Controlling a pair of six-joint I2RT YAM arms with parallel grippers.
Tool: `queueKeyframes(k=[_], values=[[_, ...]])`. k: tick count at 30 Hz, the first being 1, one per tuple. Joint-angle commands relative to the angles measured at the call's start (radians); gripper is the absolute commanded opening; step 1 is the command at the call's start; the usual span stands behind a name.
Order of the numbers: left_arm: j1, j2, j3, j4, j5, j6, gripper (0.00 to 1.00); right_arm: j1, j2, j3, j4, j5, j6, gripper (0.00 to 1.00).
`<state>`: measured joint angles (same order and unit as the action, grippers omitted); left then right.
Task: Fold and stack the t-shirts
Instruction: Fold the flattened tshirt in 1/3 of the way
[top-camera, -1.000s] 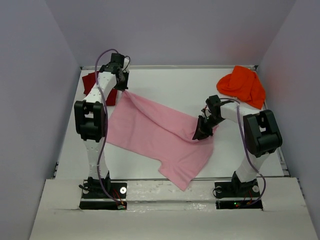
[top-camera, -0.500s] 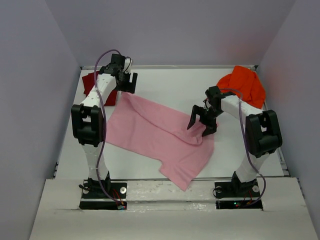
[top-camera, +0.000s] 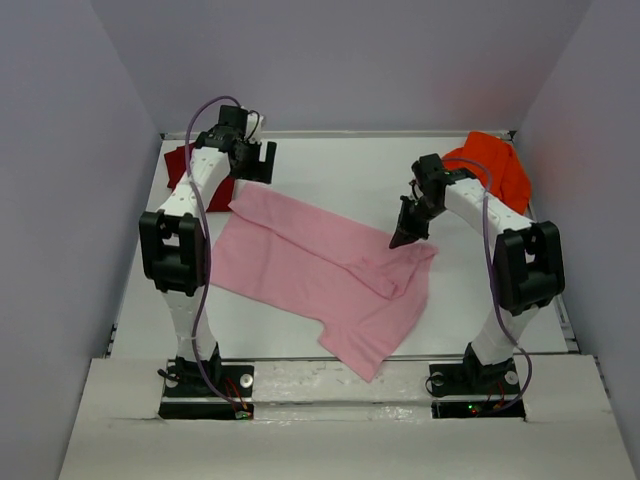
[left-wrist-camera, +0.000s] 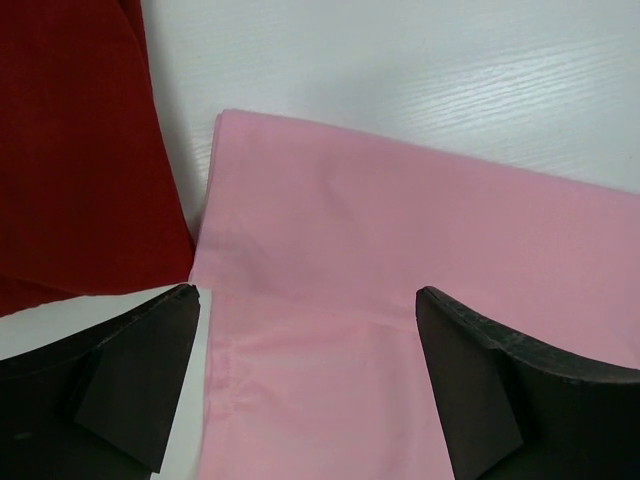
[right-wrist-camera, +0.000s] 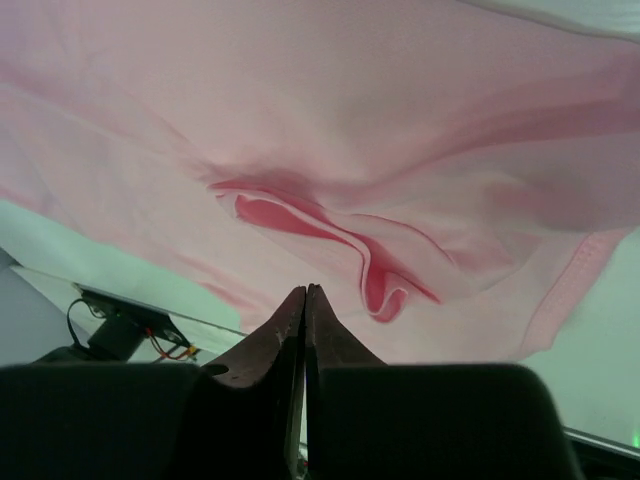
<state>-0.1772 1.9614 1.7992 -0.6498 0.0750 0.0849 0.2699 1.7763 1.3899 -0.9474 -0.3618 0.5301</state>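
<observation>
Seemingly beneath right gripper (right-wrist-camera: 305, 292) — pink t-shirt (right-wrist-camera: 330, 120)

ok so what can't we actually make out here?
- Dark red t-shirt: in the top view the left arm covers most of it; the left wrist view cuts it off at the frame edge.
- Orange t-shirt: top view only, folds too small to read.
- Pink t-shirt: right wrist view, whether the shut right hand nips any cloth; its own fingers hide the contact.

top: high, rear, looking down | wrists: close, over cloth | shared: pink t-shirt (top-camera: 300, 260)
</observation>
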Motion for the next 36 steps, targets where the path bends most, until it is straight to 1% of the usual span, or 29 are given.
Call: queueKeyframes(k=[1,2,5,7,8,11,16,20,23,26,29,32,36], values=[[-0.001,-0.076,-0.026,0.041,0.12,-0.013,0.99,0.009,0.024,-0.031,0.12,-0.051,0.024,0.0],[-0.001,-0.076,-0.037,0.051,0.184,-0.014,0.99,0.009,0.037,-0.038,0.142,-0.055,0.028,0.0],[-0.002,-0.047,-0.029,0.038,0.265,-0.025,0.99,0.009,0.081,-0.034,0.179,-0.062,0.025,0.0],[-0.002,0.016,-0.005,0.004,0.279,-0.021,0.99,0.009,0.098,-0.031,0.185,-0.077,0.025,0.0],[-0.002,0.055,0.033,-0.037,0.281,-0.007,0.99,0.009,0.101,-0.037,0.194,-0.072,0.03,0.0],[-0.008,0.093,0.071,-0.062,0.278,0.001,0.99,0.009,0.104,-0.048,0.206,-0.062,0.034,0.0],[-0.021,0.145,0.077,-0.085,0.287,-0.004,0.99,0.009,0.112,-0.068,0.217,-0.057,0.034,0.0],[-0.044,0.16,0.06,-0.1,0.258,-0.011,0.98,0.0,0.101,-0.094,0.225,-0.058,0.033,0.0],[-0.061,0.162,0.051,-0.103,0.195,-0.017,0.97,0.0,0.088,-0.114,0.231,-0.065,0.033,0.0],[-0.084,0.211,0.08,-0.148,0.142,-0.004,0.97,0.0,0.078,-0.132,0.231,-0.068,0.031,0.0],[-0.111,0.225,0.072,-0.154,0.082,0.001,0.98,-0.009,0.063,-0.158,0.23,-0.063,0.039,0.0],[-0.117,0.223,0.048,-0.134,0.083,-0.011,0.98,-0.009,0.057,-0.18,0.226,-0.049,0.044,0.0],[-0.131,0.228,0.035,-0.136,0.08,-0.031,0.98,-0.02,0.087,-0.183,0.226,-0.034,0.03,0.0]])
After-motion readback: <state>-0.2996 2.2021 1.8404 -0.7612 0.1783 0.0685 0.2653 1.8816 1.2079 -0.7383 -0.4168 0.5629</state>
